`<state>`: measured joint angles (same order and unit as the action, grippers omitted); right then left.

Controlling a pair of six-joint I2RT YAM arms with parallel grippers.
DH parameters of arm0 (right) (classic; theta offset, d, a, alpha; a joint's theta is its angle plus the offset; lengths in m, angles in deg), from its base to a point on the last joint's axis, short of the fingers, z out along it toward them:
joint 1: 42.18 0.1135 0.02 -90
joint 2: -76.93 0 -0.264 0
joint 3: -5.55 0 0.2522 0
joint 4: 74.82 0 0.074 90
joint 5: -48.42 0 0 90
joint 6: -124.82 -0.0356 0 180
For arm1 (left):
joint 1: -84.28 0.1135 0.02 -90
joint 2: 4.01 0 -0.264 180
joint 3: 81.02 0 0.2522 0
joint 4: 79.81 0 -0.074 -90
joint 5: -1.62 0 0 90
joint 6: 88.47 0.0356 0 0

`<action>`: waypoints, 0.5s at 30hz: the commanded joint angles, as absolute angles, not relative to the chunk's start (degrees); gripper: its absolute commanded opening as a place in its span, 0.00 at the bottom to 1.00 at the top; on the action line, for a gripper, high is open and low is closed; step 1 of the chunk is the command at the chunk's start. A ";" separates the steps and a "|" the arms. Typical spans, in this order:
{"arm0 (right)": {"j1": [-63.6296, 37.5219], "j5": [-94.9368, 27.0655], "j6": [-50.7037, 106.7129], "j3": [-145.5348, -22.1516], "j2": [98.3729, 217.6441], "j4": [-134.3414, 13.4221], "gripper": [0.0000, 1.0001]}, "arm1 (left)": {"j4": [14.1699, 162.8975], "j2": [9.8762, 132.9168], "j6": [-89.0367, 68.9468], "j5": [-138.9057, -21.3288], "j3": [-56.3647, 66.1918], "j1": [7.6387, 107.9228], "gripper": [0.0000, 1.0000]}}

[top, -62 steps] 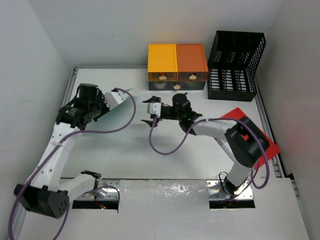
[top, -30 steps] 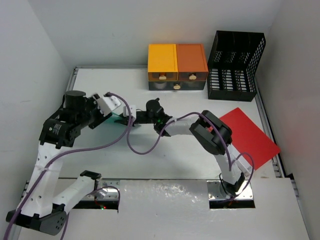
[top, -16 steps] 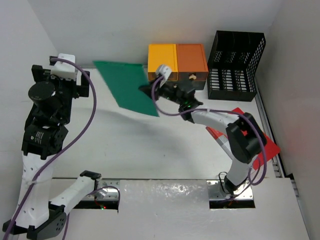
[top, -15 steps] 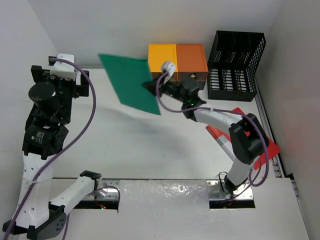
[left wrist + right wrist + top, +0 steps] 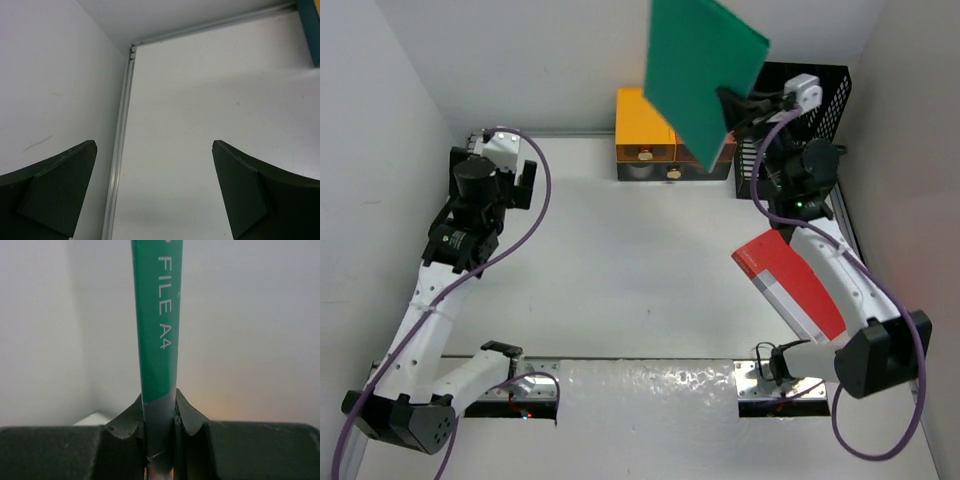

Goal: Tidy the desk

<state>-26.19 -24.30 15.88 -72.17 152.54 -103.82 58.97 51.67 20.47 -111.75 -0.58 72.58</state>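
My right gripper [image 5: 730, 103] is raised high over the back right of the white desk [image 5: 620, 260]. It is shut on the lower edge of a green file folder [image 5: 703, 70], which stands up tilted in the air. In the right wrist view the folder's green spine [image 5: 157, 315] reads "FILE A4" and runs up from between the closed jaws of that gripper [image 5: 159, 412]. At the back left my left gripper [image 5: 498, 165] is open. The left wrist view shows that gripper [image 5: 154, 145] with nothing in it, over bare desk [image 5: 200, 115] near the left rail [image 5: 120, 150].
A black mesh file rack [image 5: 792, 140] stands at the back right, just behind the raised folder. A yellow and orange drawer box [image 5: 650, 140] sits left of it. A red folder [image 5: 795, 285] lies at the right, partly under the right arm.
The right arm has swung the green folder from the desk's left-middle up and right toward the black rack. The left gripper let go of it, opened wide and drew back left.
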 commanded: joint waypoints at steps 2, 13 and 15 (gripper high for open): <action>-30.48 -44.36 27.50 -72.11 147.51 -98.76 0.00 | 64.01 51.01 20.08 -109.39 -5.01 72.33 1.00; -40.51 -54.33 30.95 -72.98 150.13 -96.83 0.00 | 70.78 54.87 21.75 -108.15 -12.93 72.33 1.00; -41.91 -52.66 31.04 -73.77 152.86 -97.44 0.00 | 72.80 55.92 21.66 -108.33 -15.04 72.33 1.00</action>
<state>-40.88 -53.35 30.07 -71.65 150.49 -94.42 66.40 55.28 21.46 -108.78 -13.37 72.58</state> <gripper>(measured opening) 0.167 0.996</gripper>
